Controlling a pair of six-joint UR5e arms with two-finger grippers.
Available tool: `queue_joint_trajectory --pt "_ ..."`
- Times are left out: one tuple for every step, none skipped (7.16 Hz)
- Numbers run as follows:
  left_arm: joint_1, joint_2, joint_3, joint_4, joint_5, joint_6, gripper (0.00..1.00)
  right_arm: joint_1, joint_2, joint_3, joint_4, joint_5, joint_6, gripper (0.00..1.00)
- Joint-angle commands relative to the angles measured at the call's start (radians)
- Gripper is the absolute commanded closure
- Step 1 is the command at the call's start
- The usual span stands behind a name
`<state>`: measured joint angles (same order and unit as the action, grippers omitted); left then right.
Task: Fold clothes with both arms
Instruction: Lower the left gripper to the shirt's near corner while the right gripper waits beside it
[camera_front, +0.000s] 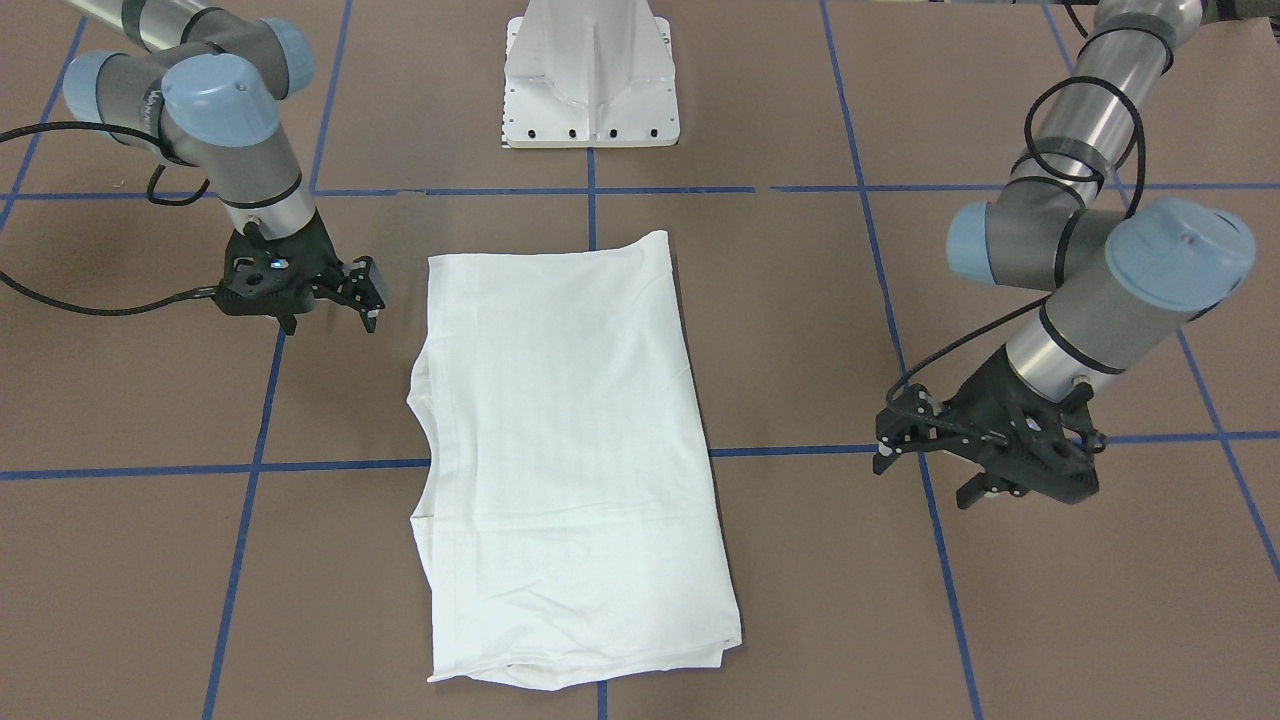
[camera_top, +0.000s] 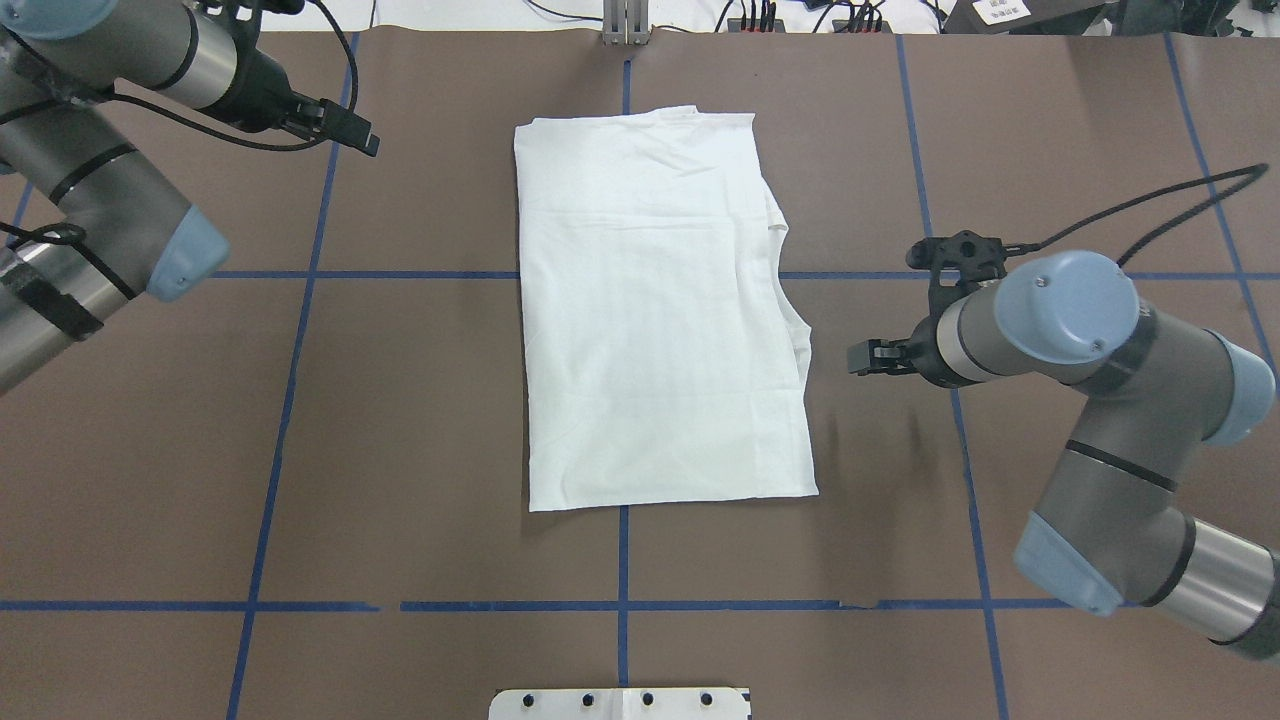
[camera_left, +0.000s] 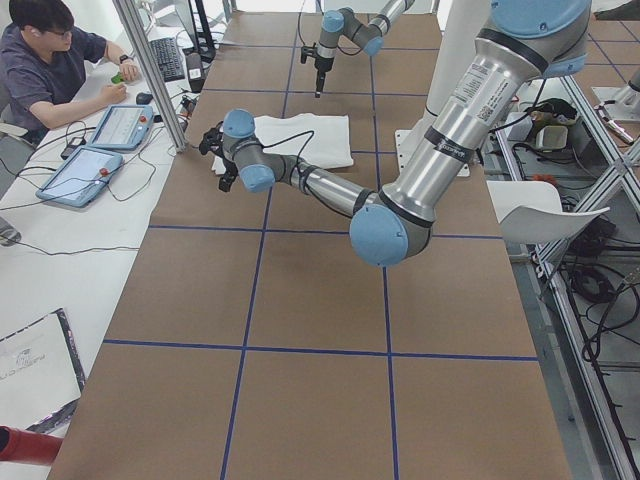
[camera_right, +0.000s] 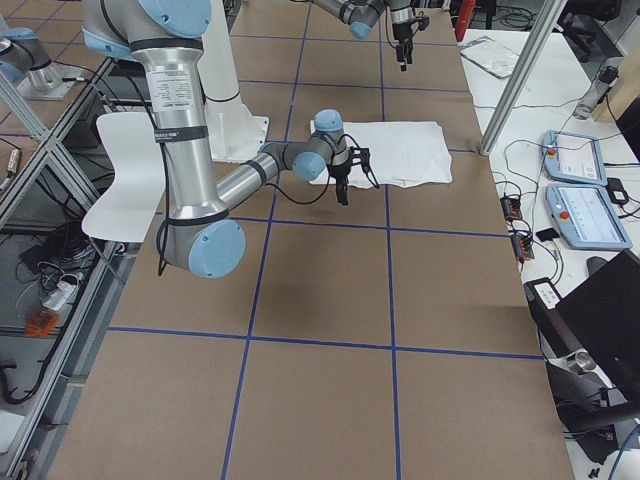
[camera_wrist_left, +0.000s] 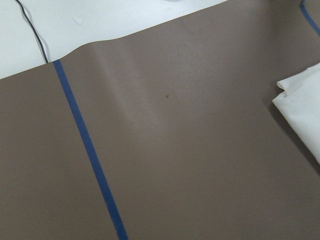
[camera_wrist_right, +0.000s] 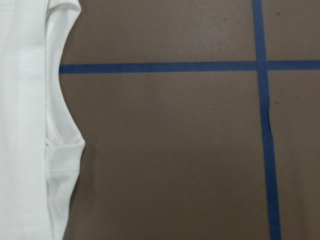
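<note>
The white T-shirt (camera_front: 570, 450) lies flat in the middle of the brown table (camera_front: 800, 300), folded into a long rectangle, plain side up; no text, collar or label shows. It also shows in the overhead view (camera_top: 655, 320). My left gripper (camera_front: 922, 478) is open and empty, hovering beside the shirt's far corner on my left; in the overhead view it (camera_top: 340, 100) is at the top left. My right gripper (camera_front: 332, 318) is open and empty, close to the shirt's notched edge on my right, not touching it (camera_top: 885, 305). The left wrist view shows a shirt corner (camera_wrist_left: 305, 110), the right wrist view the notched edge (camera_wrist_right: 25, 125).
Blue tape lines (camera_top: 620, 605) grid the table. The white pedestal base (camera_front: 590, 80) stands at my near edge. Cables and plugs (camera_top: 760, 15) lie beyond the far edge. An operator (camera_left: 50, 60) sits at a side desk with tablets (camera_left: 95, 150).
</note>
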<state>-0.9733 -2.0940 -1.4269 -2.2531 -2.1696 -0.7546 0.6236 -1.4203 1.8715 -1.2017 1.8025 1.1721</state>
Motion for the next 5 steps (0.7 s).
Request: queue_joint_trajectory --pt "0.172 0.133 -0.252 0.007 0.016 -0.238 0.00 0.001 -0.077 0.003 0.119 0.001 0.093 0.00" --pt "0.265 0.150 -0.306 0.009 0.058 -0.347 0.00 -0.001 -0.077 0.005 0.117 0.001 0.099 0.00" --pt "0.357 0.155 -0.314 0.030 0.150 -0.420 0.00 -0.001 -0.075 0.005 0.116 0.001 0.100 0.00" --pt "0.414 0.146 -0.322 0.097 0.204 -0.481 0.00 -0.001 -0.075 0.005 0.113 0.000 0.101 0.00" --pt "0.471 0.135 -0.325 0.137 0.262 -0.511 0.00 -0.001 -0.075 0.005 0.113 -0.002 0.100 0.00"
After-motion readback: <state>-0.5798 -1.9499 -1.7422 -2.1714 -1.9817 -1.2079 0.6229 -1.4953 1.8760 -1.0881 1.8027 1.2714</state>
